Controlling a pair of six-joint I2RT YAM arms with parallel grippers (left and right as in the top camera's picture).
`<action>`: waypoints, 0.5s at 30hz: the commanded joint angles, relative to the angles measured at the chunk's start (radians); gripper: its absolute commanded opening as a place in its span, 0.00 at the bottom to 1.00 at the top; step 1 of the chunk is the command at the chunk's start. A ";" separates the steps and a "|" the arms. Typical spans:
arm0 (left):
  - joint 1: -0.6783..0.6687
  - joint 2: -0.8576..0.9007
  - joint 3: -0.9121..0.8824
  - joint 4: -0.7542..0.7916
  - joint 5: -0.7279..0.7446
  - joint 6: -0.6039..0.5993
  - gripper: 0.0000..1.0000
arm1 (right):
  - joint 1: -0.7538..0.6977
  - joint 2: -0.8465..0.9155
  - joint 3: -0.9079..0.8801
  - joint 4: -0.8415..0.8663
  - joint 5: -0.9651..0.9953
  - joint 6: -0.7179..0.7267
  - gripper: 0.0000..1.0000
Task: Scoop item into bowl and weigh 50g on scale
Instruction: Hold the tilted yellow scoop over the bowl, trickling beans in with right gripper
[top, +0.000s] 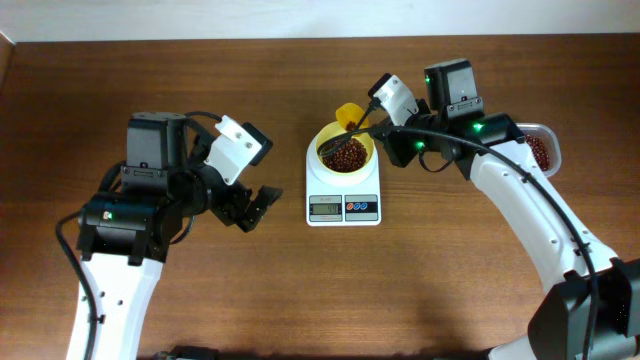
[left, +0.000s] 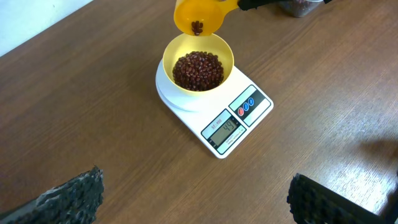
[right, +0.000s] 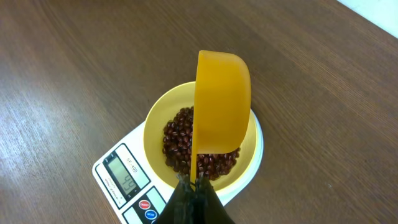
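arms (top: 530, 215): white shells | joints (top: 130, 225): black | cables (top: 68, 262): black | LEDs (top: 478, 127): green

The table (top: 300, 300) is slightly shiny brown wood with clear grain. The bowl (left: 227, 59) and scoop (right: 221, 99) look smooth yellow plastic, the scale (left: 193, 118) smooth white plastic. The beans (left: 198, 70) are faintly glossy.

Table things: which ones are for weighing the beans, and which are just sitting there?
For the job: beans, yellow bowl, scale, scoop held in the shut right gripper, clear tub holding more beans.
Just sitting there: left gripper, open and empty, beside the scale.
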 joint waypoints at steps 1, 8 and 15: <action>0.004 -0.004 0.018 0.001 -0.004 0.013 0.99 | 0.009 -0.012 0.006 0.014 -0.102 0.006 0.04; 0.004 -0.004 0.018 0.001 -0.004 0.013 0.99 | 0.008 0.005 0.002 -0.021 -0.101 0.007 0.04; 0.004 -0.004 0.018 0.001 -0.004 0.013 0.99 | 0.005 0.006 0.002 -0.019 -0.175 0.007 0.04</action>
